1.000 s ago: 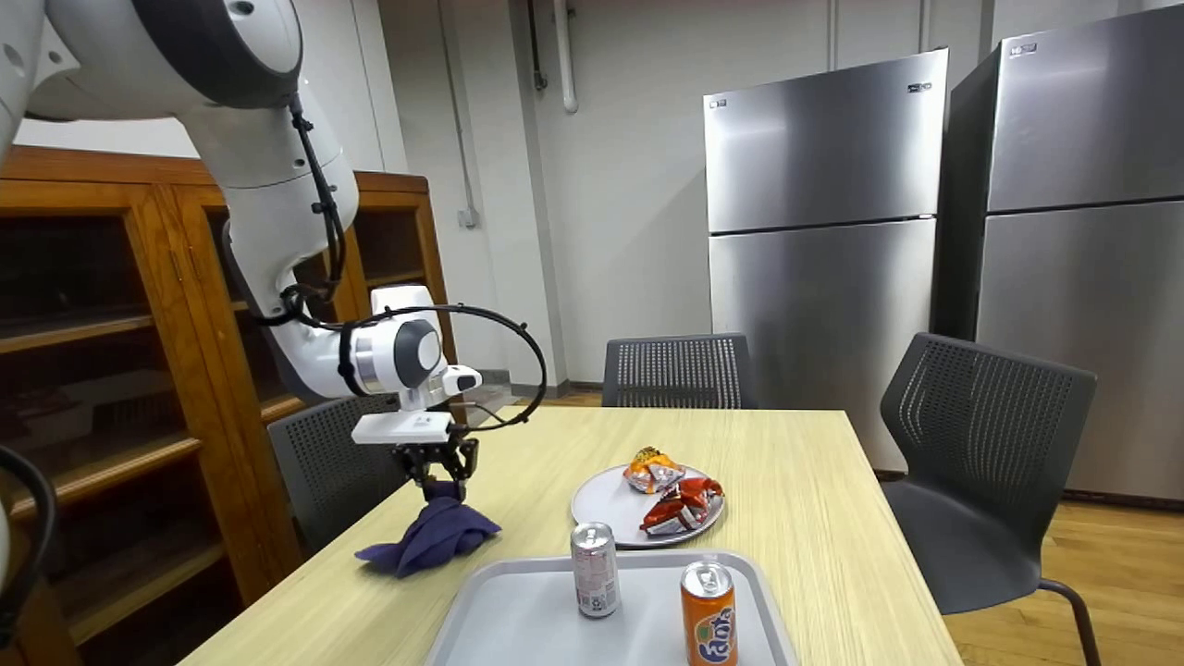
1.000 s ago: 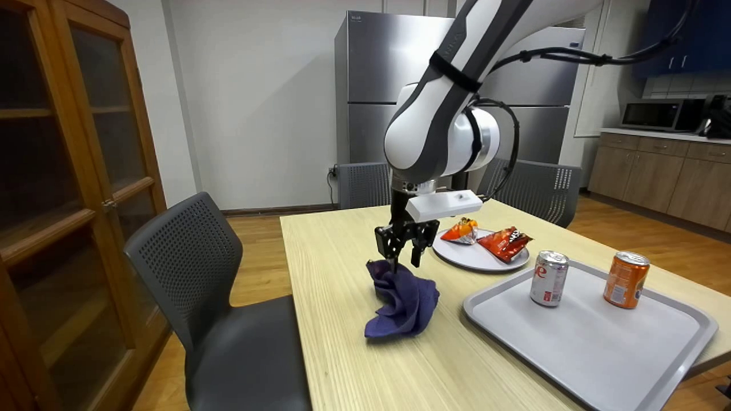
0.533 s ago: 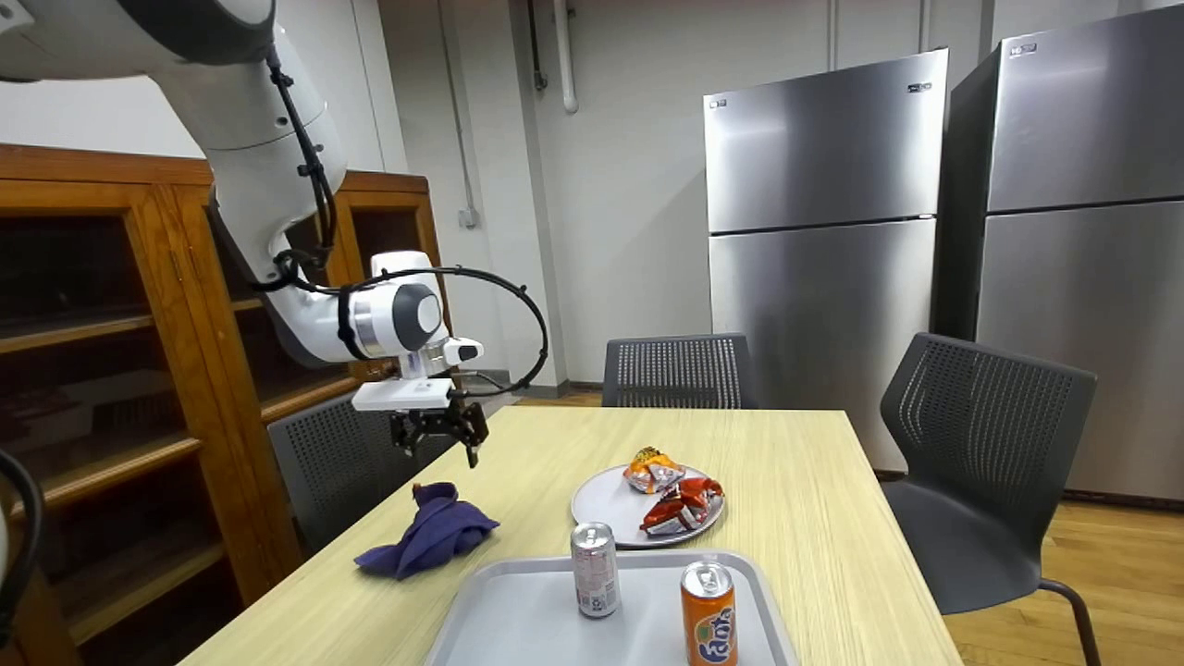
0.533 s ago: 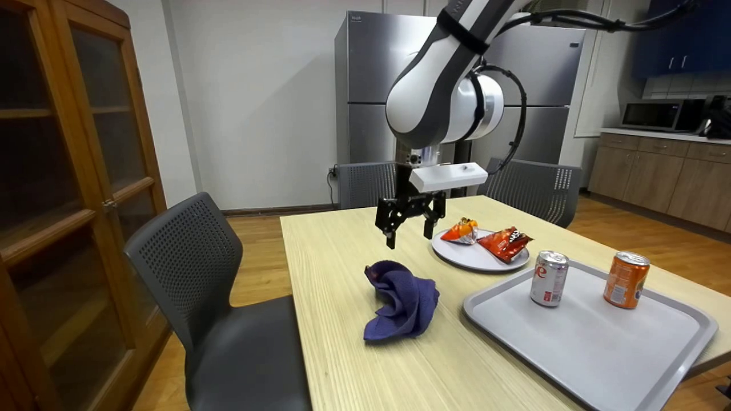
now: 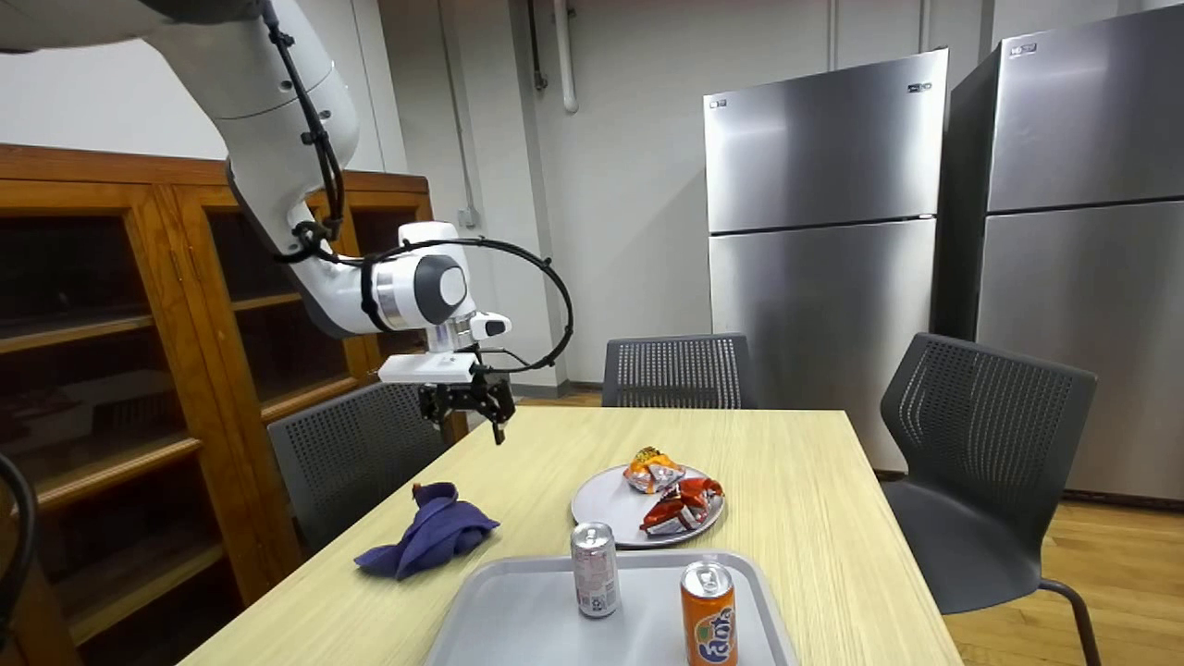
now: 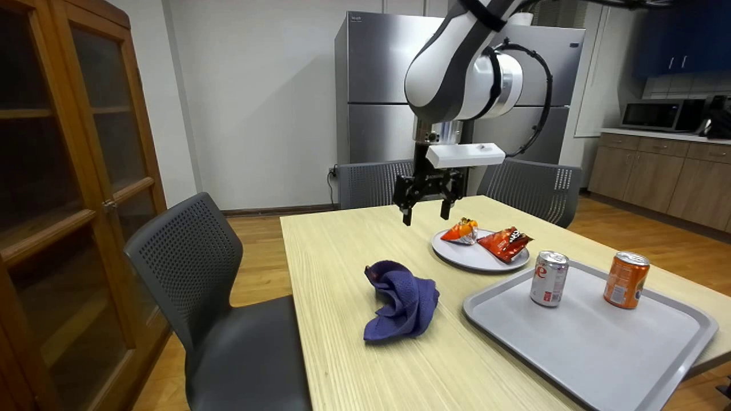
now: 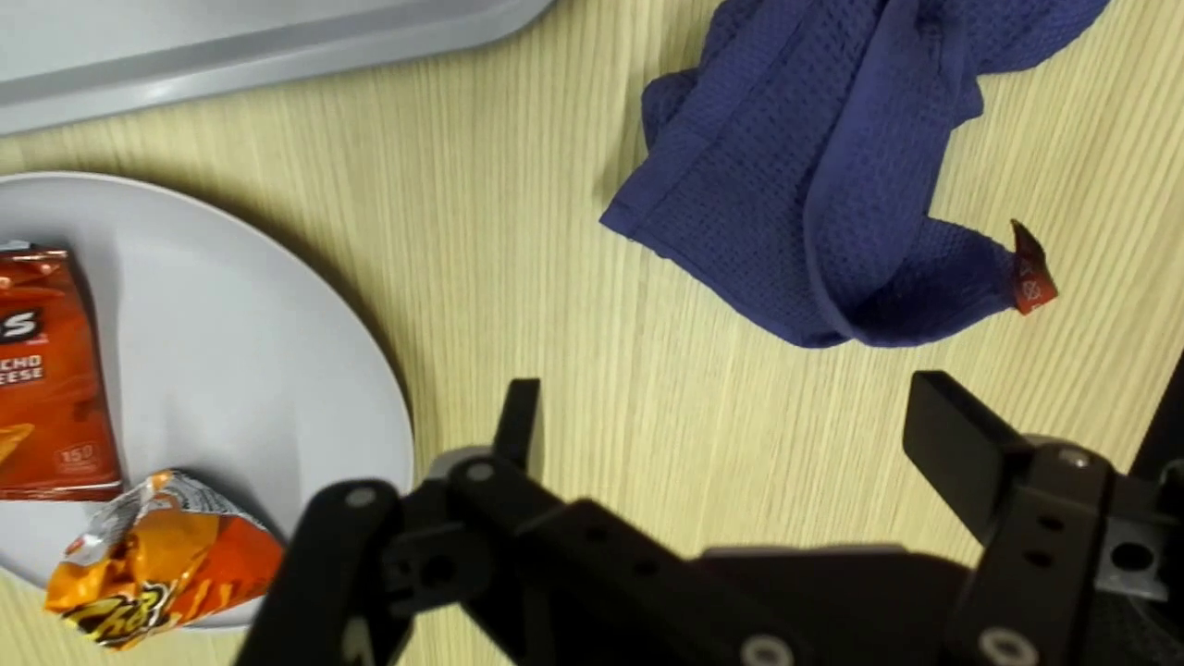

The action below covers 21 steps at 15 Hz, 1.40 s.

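Over the table (image 6: pixel 337 274), clear of the purple cloth (image 6: pixel 405 302), find the gripper (image 6: pixel 426 214) with jaws spread wide and nothing between them. Against one second ago, note a lift away from the cloth and a slight shift toward the plate (image 7: pixel 277 351). Record the cloth as lying crumpled on the table, near the tray (image 6: pixel 605 342) but apart from it, with a red tag (image 7: pixel 1032 276) showing at one corner in the wrist view. Judge from this a complete release, with the cloth free of any hold.
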Available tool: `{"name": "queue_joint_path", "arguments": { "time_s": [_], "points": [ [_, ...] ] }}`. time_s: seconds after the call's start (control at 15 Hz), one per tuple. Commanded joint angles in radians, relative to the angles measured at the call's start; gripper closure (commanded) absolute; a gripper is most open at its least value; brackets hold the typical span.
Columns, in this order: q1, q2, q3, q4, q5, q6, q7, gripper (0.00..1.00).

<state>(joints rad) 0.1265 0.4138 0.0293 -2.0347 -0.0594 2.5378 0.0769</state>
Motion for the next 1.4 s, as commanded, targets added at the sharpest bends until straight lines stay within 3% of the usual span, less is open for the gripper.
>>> {"name": "queue_joint_path", "arguments": {
  "time_s": [0.0, 0.6, 0.67, 1.33],
  "points": [
    [-0.047, -0.028, -0.002, 0.008, 0.043, -0.041, -0.007, 0.00],
    [-0.149, -0.025, -0.033, 0.035, 0.106, -0.045, -0.029, 0.00],
    [-0.130, -0.007, -0.038, 0.024, 0.084, -0.003, -0.005, 0.00],
    [-0.140, -0.007, -0.044, 0.028, 0.086, -0.005, -0.005, 0.00]
  ]
}}
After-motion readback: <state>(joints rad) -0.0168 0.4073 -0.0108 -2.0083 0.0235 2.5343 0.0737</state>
